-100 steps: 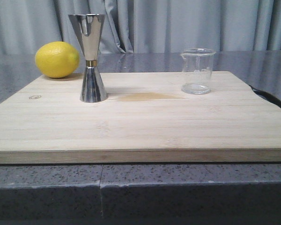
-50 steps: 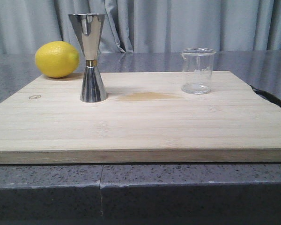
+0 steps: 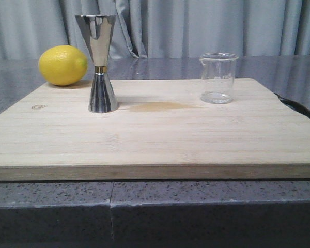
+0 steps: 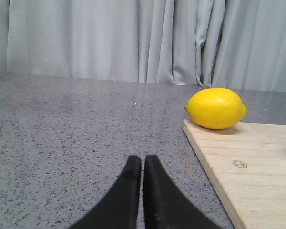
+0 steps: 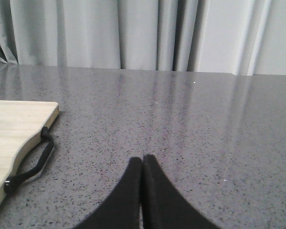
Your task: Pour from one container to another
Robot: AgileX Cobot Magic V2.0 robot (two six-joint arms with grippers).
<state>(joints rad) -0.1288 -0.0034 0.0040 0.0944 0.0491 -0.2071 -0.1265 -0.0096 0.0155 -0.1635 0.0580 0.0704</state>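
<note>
Presently, a steel jigger (image 3: 102, 62) is seen upright on the left part of a wooden board (image 3: 155, 139), and a clear glass beaker (image 3: 217, 78) upright on the right part, the two well apart. A lemon (image 3: 63, 65) is noted at the board's far left corner, just behind the jigger. The beaker appears empty, though a thin film at its bottom cannot be ruled out; the jigger's contents are hidden by its steel wall. A faint yellowish mark (image 3: 163, 106) lies on the board between the two vessels. Such a layout would be matched both by a jigger full and waiting to be tipped and by vessels set back down after a pour, so the step in hand is left unsettled, and no particular move is prescribed. Should a vessel be lifted, it is judged that a steady side grip on the narrow-waisted jigger would be called for, since it looks top-heavy. From the left wrist view, the left end effector (image 4: 141, 162) is recorded with fingers pressed together, low over the grey worktop (image 4: 76, 124) beside the board's left edge. From the right wrist view, the right end effector (image 5: 142, 162) is likewise closed on nothing, off the board's right end, where a black cord loop (image 5: 31, 164) is shown whole.
</note>
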